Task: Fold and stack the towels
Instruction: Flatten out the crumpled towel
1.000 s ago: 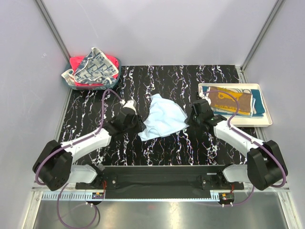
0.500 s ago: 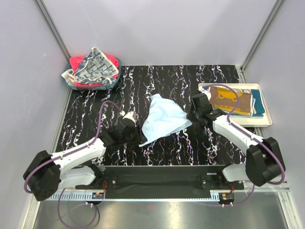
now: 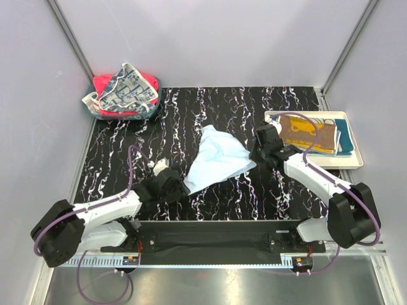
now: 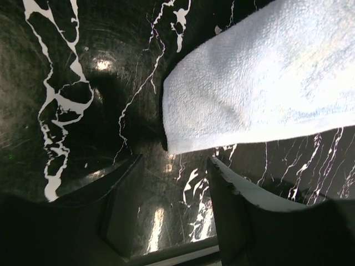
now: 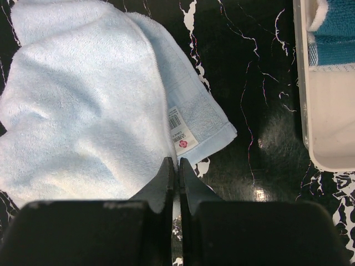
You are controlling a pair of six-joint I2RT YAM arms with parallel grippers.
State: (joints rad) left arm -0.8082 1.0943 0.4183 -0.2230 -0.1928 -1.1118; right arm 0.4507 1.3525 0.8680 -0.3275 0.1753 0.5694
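Folding stage: light blue towel [image 3: 219, 162] part-folded, left gripper [image 4: 173, 166] clear of it, right gripper [image 5: 173, 162] at the hem

Step in hand, by judgement: folding of the light blue towel; stacking not yet reached. The towel lies rumpled and doubled over on the black marbled table [image 3: 254, 108], about centre. It is close to the cream tray [image 3: 355, 145] at the right, where a mustard-brown towel [image 3: 308, 133] and a teal towel [image 3: 343, 140] lie folded. A heap of unfolded towels [image 3: 122, 92] sits at the far left corner.

Left arm: stretched low along the table from its near-left base, wrist close to the surface. Fingers part open, nothing between them. The towel's near-left corner lies just beyond the tips and touches neither.

Right arm: reaches in from the near right, with the gripper at the towel's right edge. Fingers pressed together, tips at the hem beside the sewn label [image 5: 183, 138]. Whether any cloth is caught between them cannot be told.

Next move, by judgement: the towel needs flattening and squaring before a further fold. The left gripper would have to take the near-left corner, and the edges must meet evenly. Soft terry is likely to slump and bunch if lifted by one corner alone.
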